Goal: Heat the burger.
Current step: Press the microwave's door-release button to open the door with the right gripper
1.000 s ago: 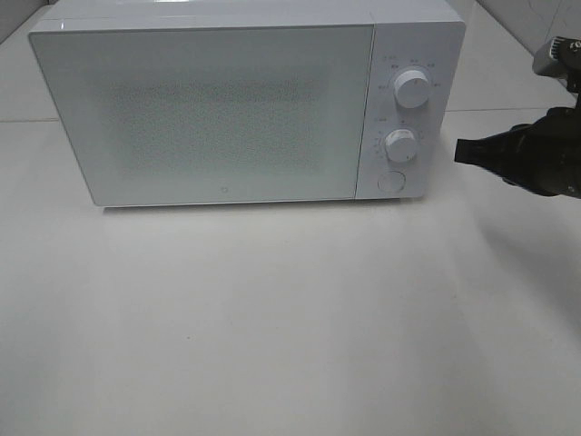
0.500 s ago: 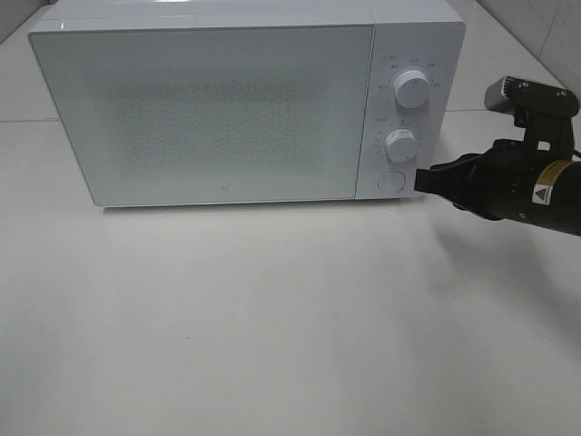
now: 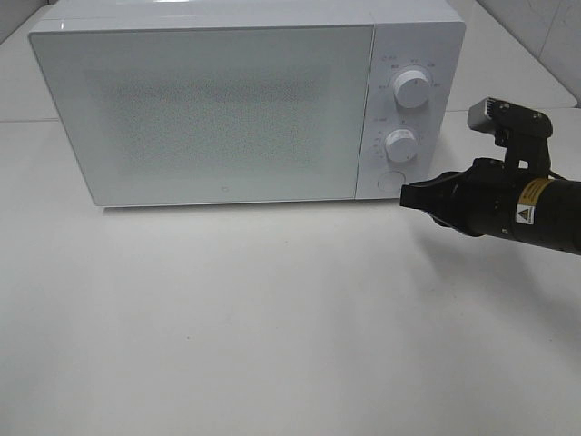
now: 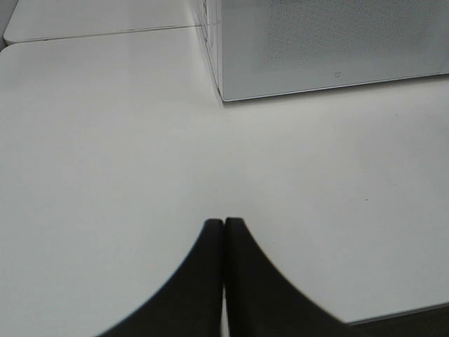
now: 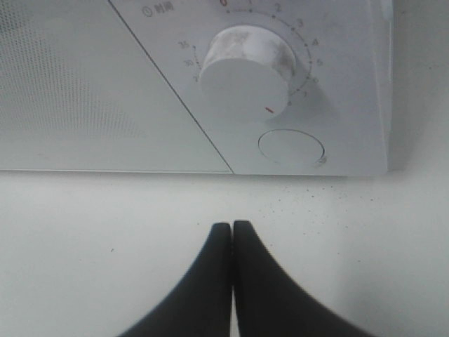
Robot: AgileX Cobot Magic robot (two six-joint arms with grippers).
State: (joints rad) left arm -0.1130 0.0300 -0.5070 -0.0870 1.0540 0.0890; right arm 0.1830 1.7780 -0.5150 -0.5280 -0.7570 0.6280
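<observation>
1. Burger: not to be seen in any view; place cannot be told.
2. Bench: white and matt, filling the lower half of the high frame.
3. Left end effector: caught only by its own wrist camera. Two black fingers pressed together tip to tip, nothing between them, over the bench and well apart from the near corner of the microwave.
4. Right end effector: at the right middle of the high frame, black, fingers closed against each other and gripping nothing. Tip aimed left at the microwave's control panel, level with the round button at the panel's foot. Near it, yet by the wrist view short of touching.
5. Behind that tip: a black arm with a yellow warning label and a grey camera block above it.
6. Microwave itself: white, across the upper half of the high frame, standing on the bench. Door shut, its dotted frosted window hiding the inside.
7. On the panel, above the button: a lower knob with a red mark on its rim, then an upper knob, both white.
8. Farthest, at the upper right corner: a pale tiled wall.
</observation>
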